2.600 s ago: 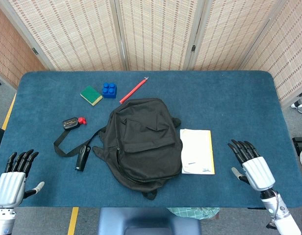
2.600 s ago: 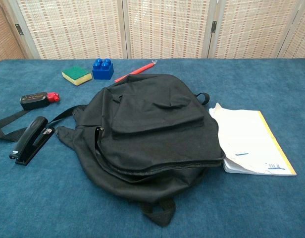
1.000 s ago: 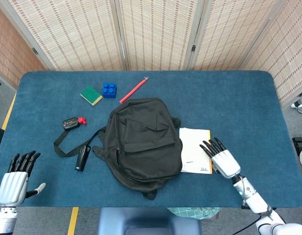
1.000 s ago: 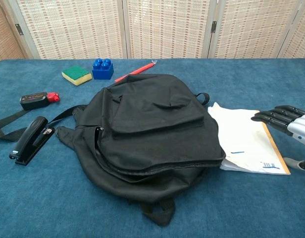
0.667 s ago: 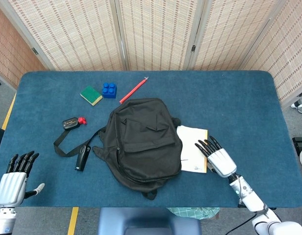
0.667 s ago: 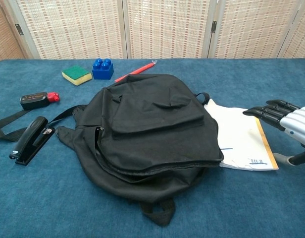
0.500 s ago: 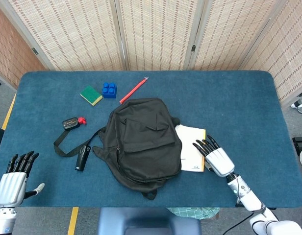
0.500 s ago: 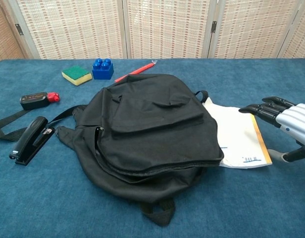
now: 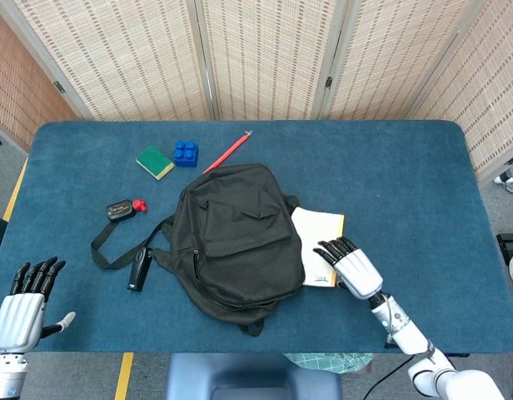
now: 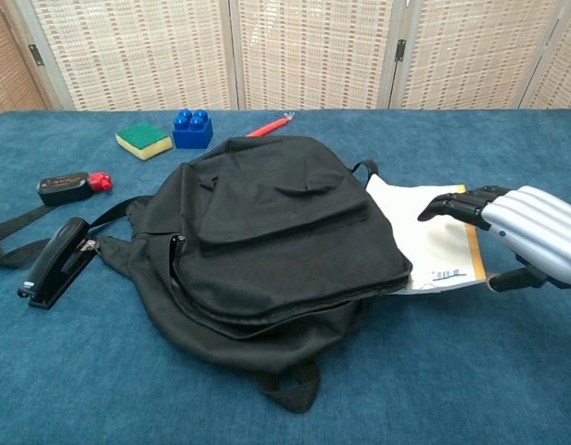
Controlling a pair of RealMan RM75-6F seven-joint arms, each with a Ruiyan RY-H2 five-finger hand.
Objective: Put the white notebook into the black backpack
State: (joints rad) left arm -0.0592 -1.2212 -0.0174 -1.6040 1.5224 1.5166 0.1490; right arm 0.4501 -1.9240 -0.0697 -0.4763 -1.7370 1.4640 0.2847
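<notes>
The black backpack (image 9: 236,237) lies flat in the middle of the blue table (image 9: 406,183), also seen as a large backpack (image 10: 267,232) in the chest view. The white notebook (image 9: 317,229) with a yellow edge lies right beside it, its left part tucked under the bag's rim; the chest view shows the notebook (image 10: 425,236) too. My right hand (image 9: 350,268) lies flat with fingers bent, fingertips resting on the notebook's right side; the right hand (image 10: 522,236) holds nothing. My left hand (image 9: 19,312) hovers open at the table's near left corner, far from both.
A green sponge (image 9: 155,162), blue block (image 9: 186,152) and red pen (image 9: 226,153) lie behind the bag. A small black device (image 9: 121,210), black stapler (image 9: 139,268) and the bag's strap (image 9: 115,242) lie to its left. Woven screens stand behind the table.
My right hand came from the table's right edge onto the notebook and slid it left against the backpack. The backpack shifted a little left. The left hand stayed put.
</notes>
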